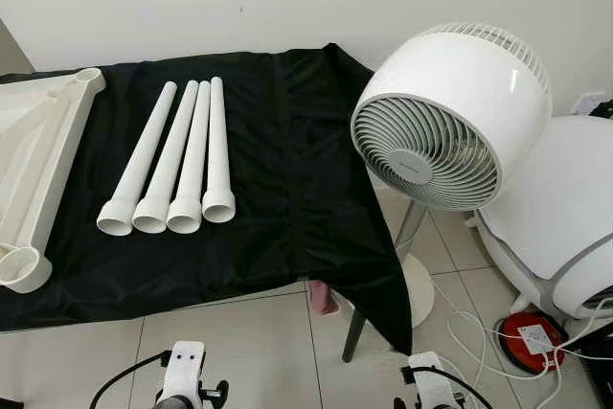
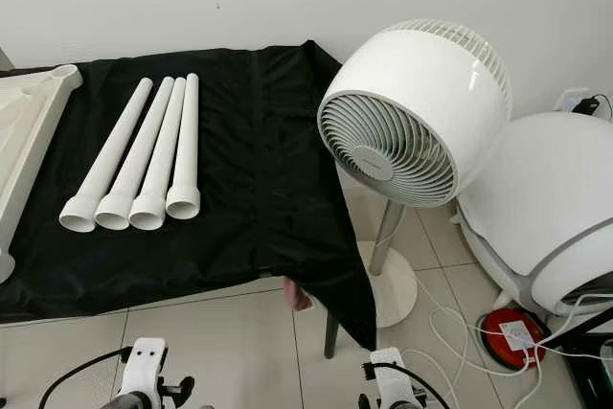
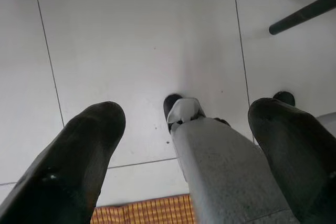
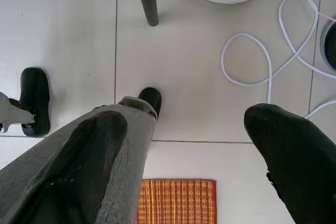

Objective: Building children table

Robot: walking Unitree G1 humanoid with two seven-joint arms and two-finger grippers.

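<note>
Four white legs (image 1: 170, 162) laid side by side on black cloth (image 1: 287, 160) on table, tabletop (image 1: 38, 155) beside them. Left tool (image 3: 178, 156), right tool (image 4: 194, 150) hung low over floor, fingers held apart.

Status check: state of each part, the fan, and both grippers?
Four white table legs: loose, lying side by side on the black cloth, unattached.
Tabletop frame: lying on the cloth, leg sockets empty.
Fan: upright; running or off, cannot tell.
Left gripper: open, pointing at the floor.
Right gripper: open, pointing at the floor.
</note>
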